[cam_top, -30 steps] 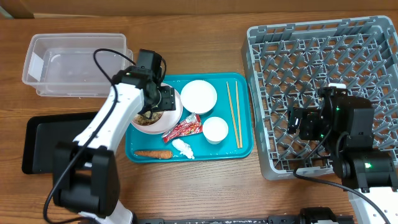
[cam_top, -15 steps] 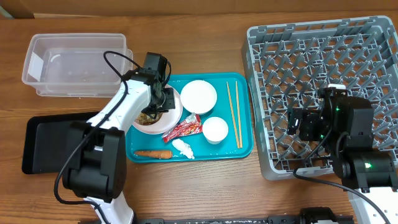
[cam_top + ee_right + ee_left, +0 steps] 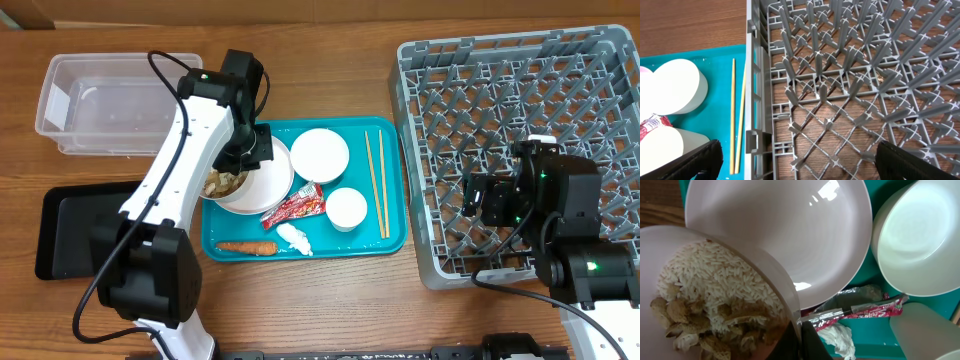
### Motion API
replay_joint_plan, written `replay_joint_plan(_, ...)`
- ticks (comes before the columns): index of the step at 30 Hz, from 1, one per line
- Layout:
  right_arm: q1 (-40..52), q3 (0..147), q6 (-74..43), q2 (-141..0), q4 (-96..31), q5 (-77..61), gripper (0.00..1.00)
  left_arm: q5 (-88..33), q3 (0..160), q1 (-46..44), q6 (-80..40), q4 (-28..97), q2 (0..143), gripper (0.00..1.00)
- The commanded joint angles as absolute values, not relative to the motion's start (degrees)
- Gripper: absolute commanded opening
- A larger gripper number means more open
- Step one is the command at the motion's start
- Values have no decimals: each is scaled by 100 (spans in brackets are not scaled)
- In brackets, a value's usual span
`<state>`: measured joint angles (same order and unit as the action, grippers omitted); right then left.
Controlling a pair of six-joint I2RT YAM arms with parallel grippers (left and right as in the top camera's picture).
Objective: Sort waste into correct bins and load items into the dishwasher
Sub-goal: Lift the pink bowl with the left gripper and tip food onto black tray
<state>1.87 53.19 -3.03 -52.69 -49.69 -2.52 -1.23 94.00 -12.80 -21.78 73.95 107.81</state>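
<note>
Where the teal tray (image 3: 390, 240) sits on the bench (image 3: 330, 300) between the clear tub (image 3: 120, 95) and the grey dish rack (image 3: 520, 90), a white bowl (image 3: 318, 155), cup (image 3: 346, 208), chopsticks (image 3: 377, 185), red wrapper (image 3: 295, 207), tissue (image 3: 295, 237) and carrot stick (image 3: 245, 246) lie around the plate (image 3: 790, 230). The left gripper (image 3: 800, 332) is clamped on the rim of a pinkish dish (image 3: 747, 262) holding the food scraps (image 3: 705, 310), held over the plate's left side. The right gripper (image 3: 800, 160) hangs spread wide over the rack.

Scrap-filled bowl (image 3: 655, 250) above pinkish plate (image 3: 790, 230)
</note>
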Motion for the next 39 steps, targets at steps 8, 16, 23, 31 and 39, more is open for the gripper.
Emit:
replay_joint_plan(8, 180, 5516, -342, -5242, -4947, -200, 100, 30, 8976, 73, -2178, 7848, 9277, 4)
replay_joint_plan(16, 180, 5516, -342, -5242, -4976, -202, 100, -2333, 7046, 2163, -454, 6528, 8774, 4)
replay_joint_plan(23, 180, 5516, -342, -5242, -4987, -202, 100, -5581, 6390, 3918, 1772, 6239, 9609, 4)
replay_joint_plan(31, 180, 5516, -342, -5242, -4993, -202, 100, -7190, 6392, 4639, 2969, 7179, 10984, 4)
replay_joint_plan(39, 180, 5516, -342, -5242, -5017, -202, 100, -7806, 6392, 5015, 2956, 7505, 10982, 4)
